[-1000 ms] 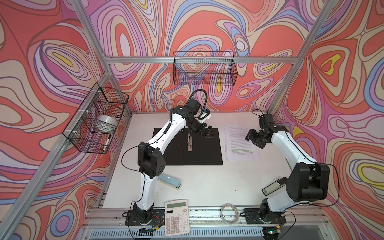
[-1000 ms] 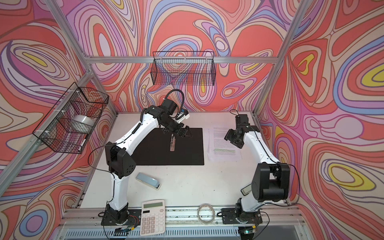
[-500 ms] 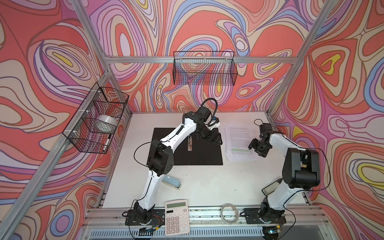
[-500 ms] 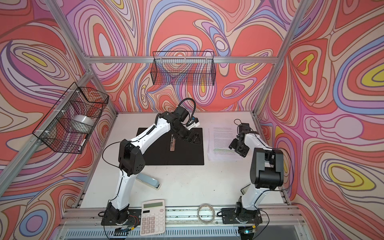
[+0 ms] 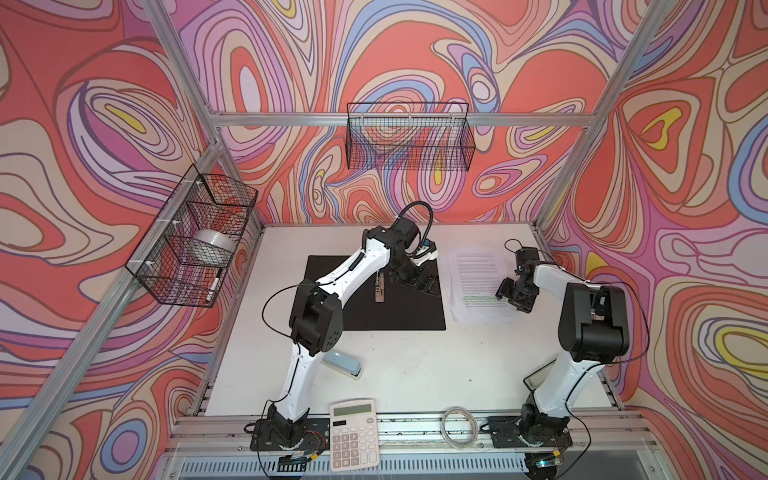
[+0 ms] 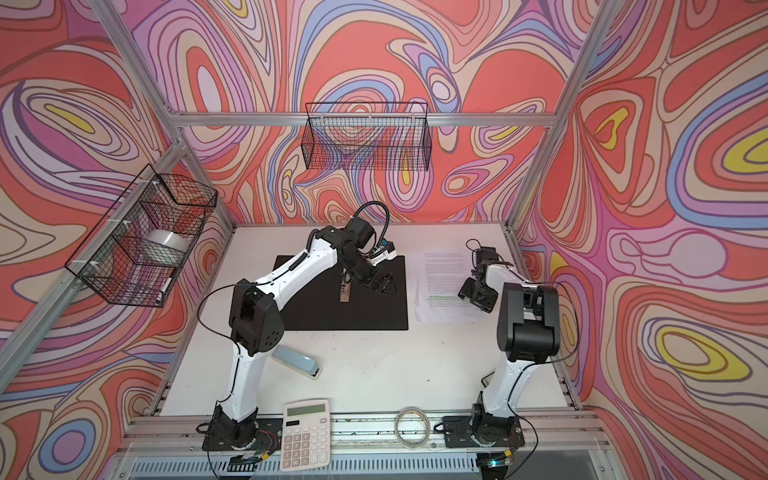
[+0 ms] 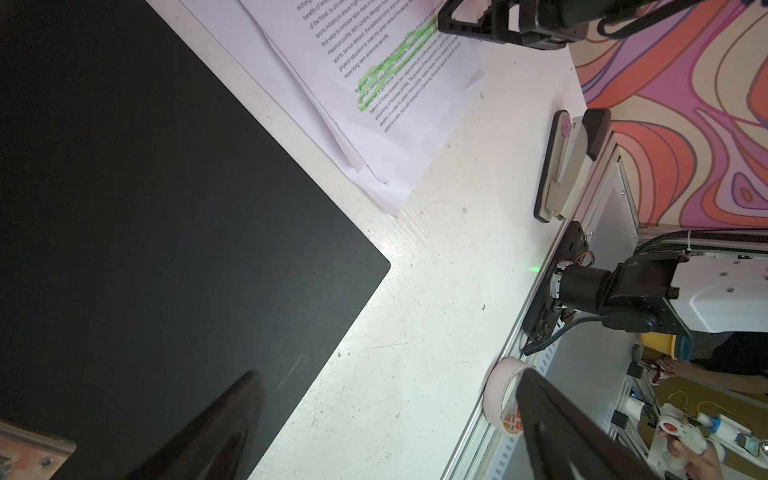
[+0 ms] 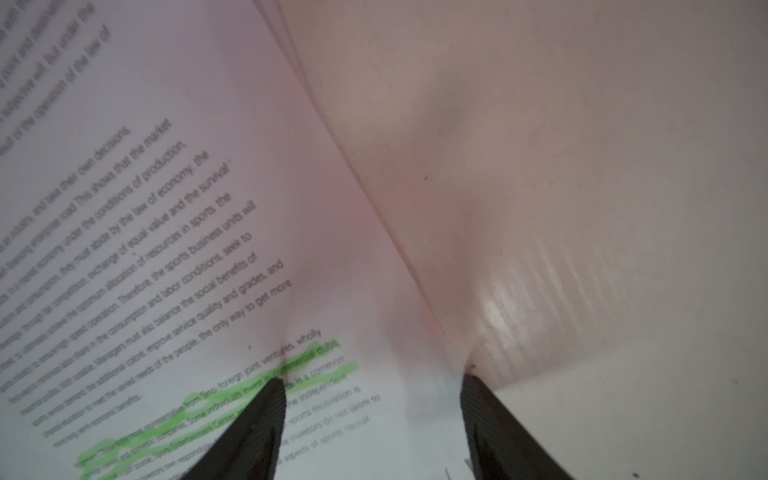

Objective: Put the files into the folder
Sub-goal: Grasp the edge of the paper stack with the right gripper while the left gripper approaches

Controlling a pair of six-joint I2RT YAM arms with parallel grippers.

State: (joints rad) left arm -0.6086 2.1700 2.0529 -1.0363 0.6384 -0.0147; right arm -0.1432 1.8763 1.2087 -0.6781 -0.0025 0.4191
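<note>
The folder (image 5: 395,316) (image 6: 332,316) (image 7: 145,208) lies spread open in mid-table, black inside up, with a metal clip (image 5: 379,291) at its middle. Just to its right the files (image 5: 473,270) (image 6: 440,270) (image 7: 395,104) (image 8: 166,249) lie flat as a thin fanned stack of printed sheets with green highlighted lines. My left gripper (image 5: 419,282) (image 6: 380,282) (image 7: 386,374) hovers open over the folder's right part, holding nothing. My right gripper (image 5: 511,300) (image 6: 478,297) (image 8: 372,378) is open and low at the files' right edge. One finger is over the highlighted text, the other over the bare table.
A blue stapler (image 5: 343,363) lies by the left arm, and a second stapler (image 5: 540,374) (image 7: 561,166) beside the right arm's base. A white calculator (image 5: 353,434) and a tape roll (image 5: 459,422) sit on the front rail. Wire baskets (image 5: 409,137) (image 5: 195,241) hang on the walls.
My left gripper has come down and slightly right over the folder towards its right edge. My right gripper has come down and forward onto the files' right edge.
</note>
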